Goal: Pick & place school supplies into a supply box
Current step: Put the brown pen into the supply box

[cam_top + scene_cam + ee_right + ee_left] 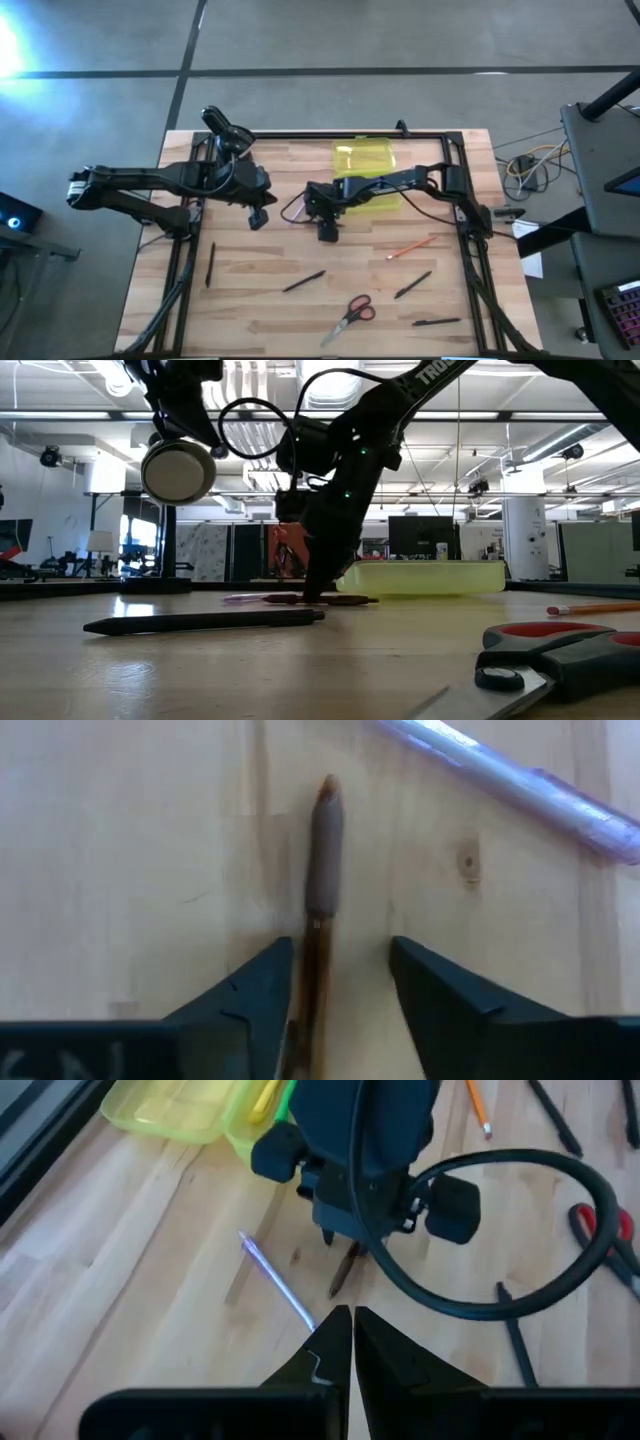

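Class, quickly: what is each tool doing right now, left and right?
Left tool: shut, holding nothing, above the table.
Right tool: open, fingers either side of a brown pen lying on the table, not yet gripped.

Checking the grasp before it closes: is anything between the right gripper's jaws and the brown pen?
Nothing visible. The right gripper has its open jaws on either side of the brown pen on the table; the purple pen lies apart.

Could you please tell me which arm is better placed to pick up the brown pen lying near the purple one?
The right. Its pincer is open and already straddles the brown pen on the table, while the left pincer is shut and farther back.
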You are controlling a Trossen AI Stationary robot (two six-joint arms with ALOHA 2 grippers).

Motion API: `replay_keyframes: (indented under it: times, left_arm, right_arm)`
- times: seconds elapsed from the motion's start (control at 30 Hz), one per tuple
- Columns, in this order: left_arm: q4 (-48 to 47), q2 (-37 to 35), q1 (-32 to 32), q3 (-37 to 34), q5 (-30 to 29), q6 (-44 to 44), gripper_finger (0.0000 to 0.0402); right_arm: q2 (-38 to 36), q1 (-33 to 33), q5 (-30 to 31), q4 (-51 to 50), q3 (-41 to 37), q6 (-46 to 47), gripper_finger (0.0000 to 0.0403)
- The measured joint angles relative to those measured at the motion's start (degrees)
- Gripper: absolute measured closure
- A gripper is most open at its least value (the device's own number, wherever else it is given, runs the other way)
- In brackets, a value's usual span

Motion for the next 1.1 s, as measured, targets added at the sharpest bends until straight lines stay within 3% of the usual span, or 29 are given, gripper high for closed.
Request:
replay_keyframes:
  times: [0.37,0.63,1.1]
  left_arm:
    - [-1.53,0.0,-0.06,-0.07,-0.92,1.48,0.0401]
    - [-1.53,0.0,-0.06,-0.07,-1.34,2.76,0.0401]
    - [-1.49,0.0,0.03,-0.07,-2.35,4.46,0.0401]
  right_arm:
    - [-0.13,-0.06,0.33,-0.87,0.08,-0.56,0.0379]
    - [-3.41,0.3,-1.87,-2.35,0.32,-0.34,0.0383]
    - [-18.48,-0.1,-3.58,-7.38,0.7,0.34,0.0384]
